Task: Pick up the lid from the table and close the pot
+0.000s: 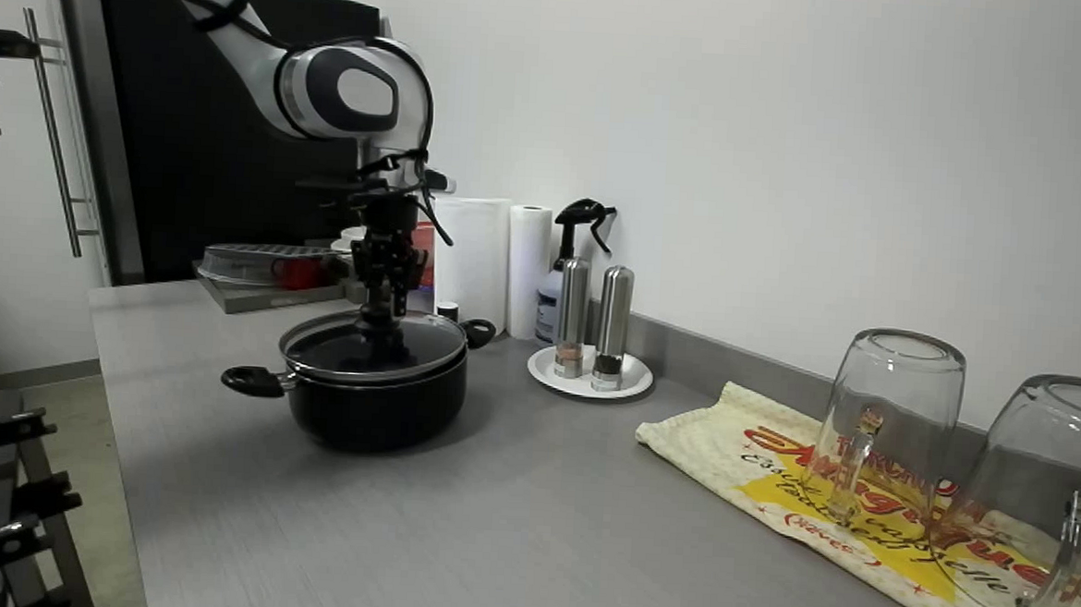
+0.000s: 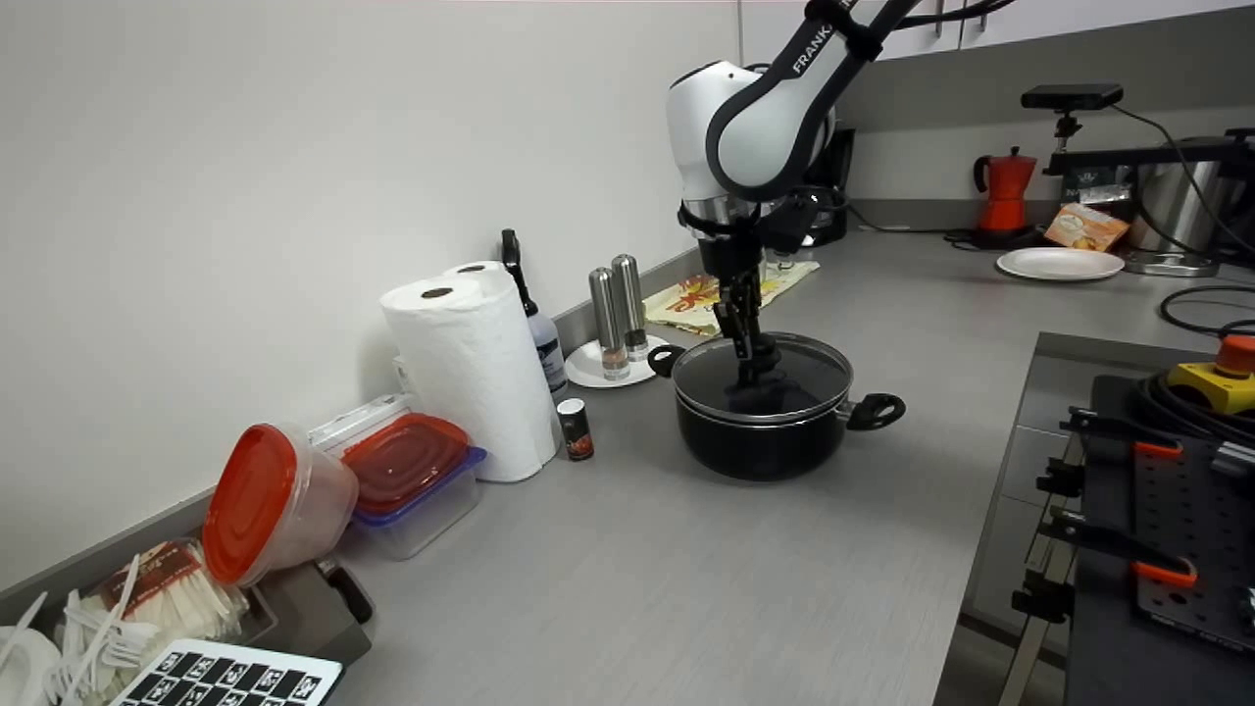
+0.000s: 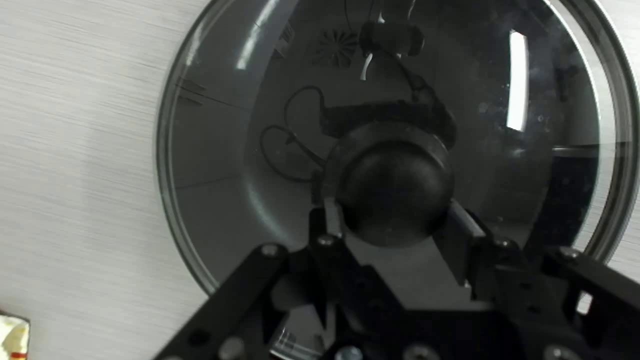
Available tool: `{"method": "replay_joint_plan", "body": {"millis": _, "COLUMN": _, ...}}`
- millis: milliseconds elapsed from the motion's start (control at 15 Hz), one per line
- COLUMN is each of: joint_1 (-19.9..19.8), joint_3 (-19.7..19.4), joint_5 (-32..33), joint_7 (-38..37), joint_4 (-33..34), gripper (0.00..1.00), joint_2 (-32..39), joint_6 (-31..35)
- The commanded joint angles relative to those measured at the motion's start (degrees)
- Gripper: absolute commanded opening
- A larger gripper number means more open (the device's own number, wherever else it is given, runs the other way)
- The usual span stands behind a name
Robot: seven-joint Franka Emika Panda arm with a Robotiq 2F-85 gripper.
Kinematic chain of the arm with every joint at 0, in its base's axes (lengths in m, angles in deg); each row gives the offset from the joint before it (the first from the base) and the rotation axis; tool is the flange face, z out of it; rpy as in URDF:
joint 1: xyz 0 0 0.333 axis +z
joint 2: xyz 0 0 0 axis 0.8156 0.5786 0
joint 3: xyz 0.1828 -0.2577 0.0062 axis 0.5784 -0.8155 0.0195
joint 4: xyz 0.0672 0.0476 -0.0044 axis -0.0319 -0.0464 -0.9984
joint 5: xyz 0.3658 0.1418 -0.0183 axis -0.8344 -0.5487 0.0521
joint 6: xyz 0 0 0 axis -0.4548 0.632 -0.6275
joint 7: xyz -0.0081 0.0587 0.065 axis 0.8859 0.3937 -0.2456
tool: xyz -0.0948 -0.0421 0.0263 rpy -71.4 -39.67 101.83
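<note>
The lid [image 1: 432, 339] is a round glass disc with a pale rim and a black knob [image 3: 397, 185]. It lies over the mouth of the black pot [image 1: 377, 417], nearly level, with its rim just above the pot's rim. I cannot tell whether it rests fully on it. The lid [image 2: 809, 378] and pot [image 2: 760, 449] show in both exterior views. My gripper [image 3: 392, 220] points down from above the lid's middle. Its two fingers touch the knob from both sides, shut on it. The pot stands on the grey table [image 1: 491, 532]; the lid hides its inside.
Beside the pot, a white plate [image 1: 546, 375] holds two steel mills. Paper towel rolls [image 2: 471, 373], a spray bottle [image 2: 544, 343] and a small spice jar [image 2: 576, 429] stand near the wall. Upturned glasses [image 1: 896, 405] stand on a patterned cloth [image 1: 728, 434]. Plastic containers [image 2: 284, 500] lie farther along.
</note>
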Motion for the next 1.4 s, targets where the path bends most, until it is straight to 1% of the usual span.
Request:
{"method": "replay_joint_plan", "body": {"millis": 0, "joint_1": 0.4, "joint_3": -0.5, "joint_5": -1.5, "joint_7": 0.4, "joint_4": 0.3, "gripper": 0.23, "joint_2": -0.6, "joint_6": -0.3}}
{"method": "replay_joint_plan", "body": {"millis": 933, "joint_1": 0.3, "joint_3": -1.1, "joint_5": -1.5, "joint_7": 0.0, "joint_4": 0.3, "gripper": 0.23, "joint_2": 0.2, "joint_6": -0.5}}
{"method": "replay_joint_plan", "body": {"millis": 1333, "joint_1": 0.1, "joint_3": -0.9, "joint_5": -4.1, "joint_7": -0.9, "joint_4": 0.8, "gripper": 0.23, "joint_2": 0.4, "joint_6": -0.5}}
